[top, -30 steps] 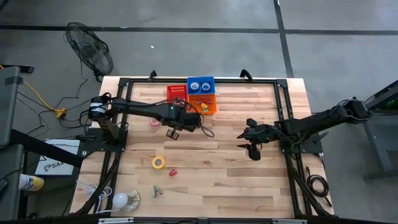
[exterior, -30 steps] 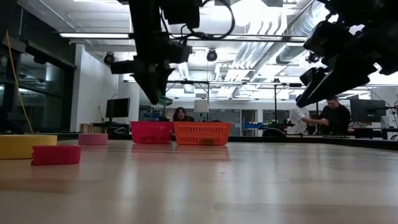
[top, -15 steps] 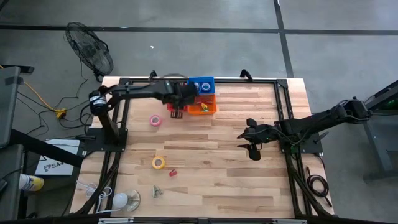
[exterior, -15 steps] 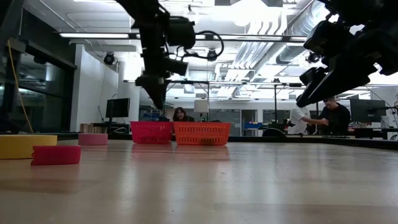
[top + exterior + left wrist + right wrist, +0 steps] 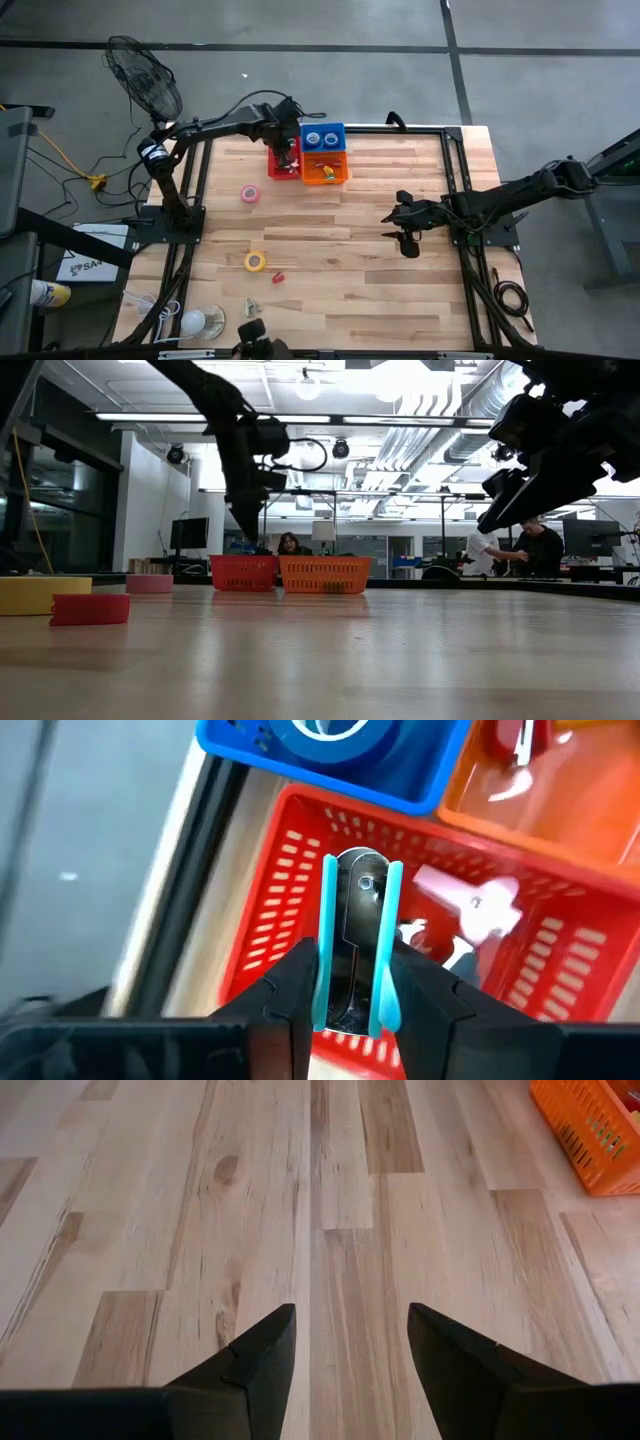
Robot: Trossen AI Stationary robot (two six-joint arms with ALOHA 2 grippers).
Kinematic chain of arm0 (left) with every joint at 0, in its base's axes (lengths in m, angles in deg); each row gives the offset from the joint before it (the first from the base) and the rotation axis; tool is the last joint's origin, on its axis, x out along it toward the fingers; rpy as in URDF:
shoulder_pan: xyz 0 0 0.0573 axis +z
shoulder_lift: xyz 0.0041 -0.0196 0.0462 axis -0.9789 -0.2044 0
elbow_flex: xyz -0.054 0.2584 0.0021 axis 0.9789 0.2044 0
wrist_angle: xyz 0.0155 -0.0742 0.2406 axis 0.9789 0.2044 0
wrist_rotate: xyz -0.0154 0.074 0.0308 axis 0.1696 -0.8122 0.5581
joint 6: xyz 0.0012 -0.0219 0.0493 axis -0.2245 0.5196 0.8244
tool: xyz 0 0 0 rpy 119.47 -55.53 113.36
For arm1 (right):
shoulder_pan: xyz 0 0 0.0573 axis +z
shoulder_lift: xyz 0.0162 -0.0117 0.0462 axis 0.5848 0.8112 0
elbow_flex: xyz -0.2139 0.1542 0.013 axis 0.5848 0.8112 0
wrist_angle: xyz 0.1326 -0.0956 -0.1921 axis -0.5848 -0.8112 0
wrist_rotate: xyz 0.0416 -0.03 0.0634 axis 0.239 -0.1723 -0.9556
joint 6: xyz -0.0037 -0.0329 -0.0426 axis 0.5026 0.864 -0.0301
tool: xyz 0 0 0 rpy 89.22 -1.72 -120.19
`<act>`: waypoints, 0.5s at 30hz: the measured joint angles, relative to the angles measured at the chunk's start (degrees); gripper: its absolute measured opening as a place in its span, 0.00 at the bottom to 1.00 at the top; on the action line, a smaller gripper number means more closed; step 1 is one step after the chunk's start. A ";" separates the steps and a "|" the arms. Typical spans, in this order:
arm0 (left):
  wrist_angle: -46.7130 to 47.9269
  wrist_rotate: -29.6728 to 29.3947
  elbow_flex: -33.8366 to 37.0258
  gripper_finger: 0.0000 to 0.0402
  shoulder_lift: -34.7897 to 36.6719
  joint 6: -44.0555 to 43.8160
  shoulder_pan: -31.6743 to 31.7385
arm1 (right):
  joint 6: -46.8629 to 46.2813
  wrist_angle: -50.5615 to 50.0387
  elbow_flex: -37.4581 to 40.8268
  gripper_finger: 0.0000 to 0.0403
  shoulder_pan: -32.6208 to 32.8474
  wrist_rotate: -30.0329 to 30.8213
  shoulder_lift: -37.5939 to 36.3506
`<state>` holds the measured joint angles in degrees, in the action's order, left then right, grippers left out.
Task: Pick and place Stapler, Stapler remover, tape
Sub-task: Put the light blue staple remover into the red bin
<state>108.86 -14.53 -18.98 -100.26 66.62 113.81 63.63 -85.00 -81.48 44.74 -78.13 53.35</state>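
Wooden planks make up the desk (image 5: 330,270), and going from its left side, a pink roll of tape (image 5: 249,194) lies flat near the left edge, with a yellow roll of tape (image 5: 255,261) nearer the front and a small red piece (image 5: 277,277) just beside it. At desk height the yellow roll and the red piece show close at the far left, the pink roll farther back.

Next comes the left gripper (image 5: 355,990), reaching over the red basket (image 5: 284,165) at the back of the desk. Its fingers are closed narrowly on a staple remover (image 5: 357,935) with teal handles and metal jaws, held above the basket's open top. Inside the red basket lies a pink and white object (image 5: 470,905), apart from the held tool.

Just beside the red basket stands an orange basket (image 5: 327,168), and behind that a blue basket (image 5: 322,136) holding rolls of blue tape (image 5: 335,732).

Farther right, the right gripper (image 5: 350,1355) hangs above bare desk, well apart from the baskets, its fingers spread moderately with nothing between them.

At the far right of the room beyond, a person (image 5: 540,545) sits at a workstation.
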 joint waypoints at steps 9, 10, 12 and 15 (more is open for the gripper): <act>-3.11 3.25 3.31 0.24 0.02 -4.14 2.37 | -0.58 -0.02 0.00 0.46 0.00 2.16 0.00; -3.30 3.23 3.51 0.24 0.02 -4.14 2.25 | -0.72 -0.02 0.00 0.46 0.00 2.18 -0.01; -3.29 3.23 3.85 0.24 0.02 -4.14 2.24 | -0.74 0.00 0.00 0.46 0.00 2.18 -0.01; -3.32 3.39 3.95 0.24 0.02 -4.54 1.87 | -1.81 -0.02 0.00 0.46 -0.01 2.18 0.00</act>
<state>105.54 -11.14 -15.03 -100.24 62.08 115.68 61.83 -85.03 -81.48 44.73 -75.96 53.35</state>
